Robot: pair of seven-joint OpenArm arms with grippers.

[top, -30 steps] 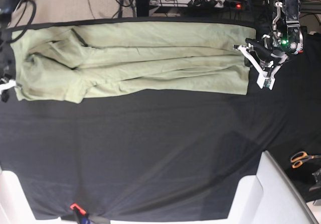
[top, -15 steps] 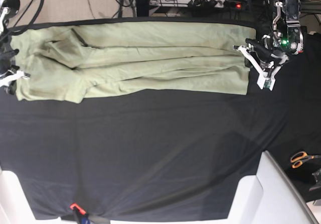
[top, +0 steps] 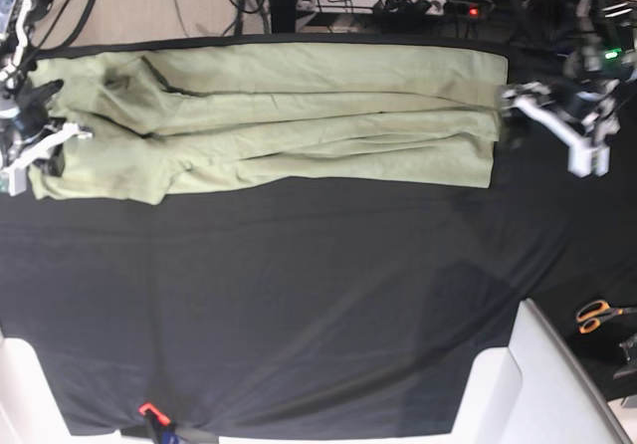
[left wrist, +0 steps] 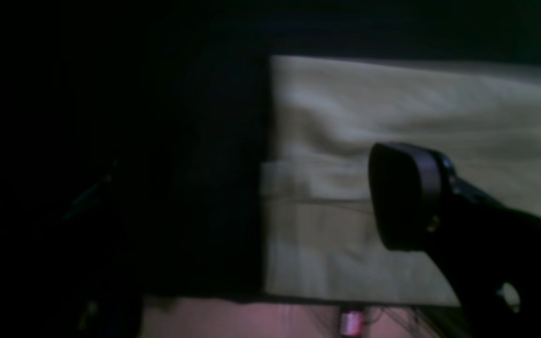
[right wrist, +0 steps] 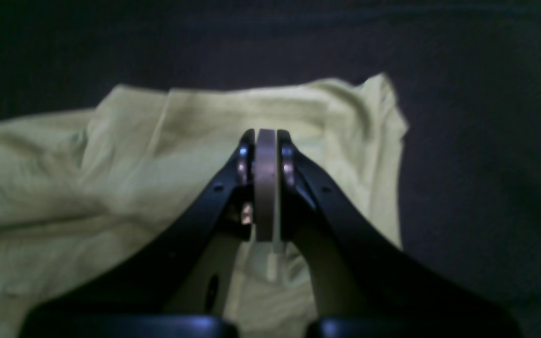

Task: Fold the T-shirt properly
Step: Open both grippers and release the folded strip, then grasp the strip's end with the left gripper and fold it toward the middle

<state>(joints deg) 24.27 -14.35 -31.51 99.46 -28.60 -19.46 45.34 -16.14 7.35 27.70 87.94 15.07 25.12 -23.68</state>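
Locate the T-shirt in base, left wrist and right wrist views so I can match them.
Base: the T-shirt lies as a long band across the top, on the black table cloth.
Left wrist: its straight hem end fills the right half, behind one claw finger.
Right wrist: its rumpled end fills the left and centre, behind the shut right claw.
Shared landmark: the black table cloth bordering the shirt.

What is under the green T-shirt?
The T-shirt lies flat on the black table cloth, which spreads out past it on all sides. Whatever is beneath the shirt's own folded layers is covered and cannot be seen.
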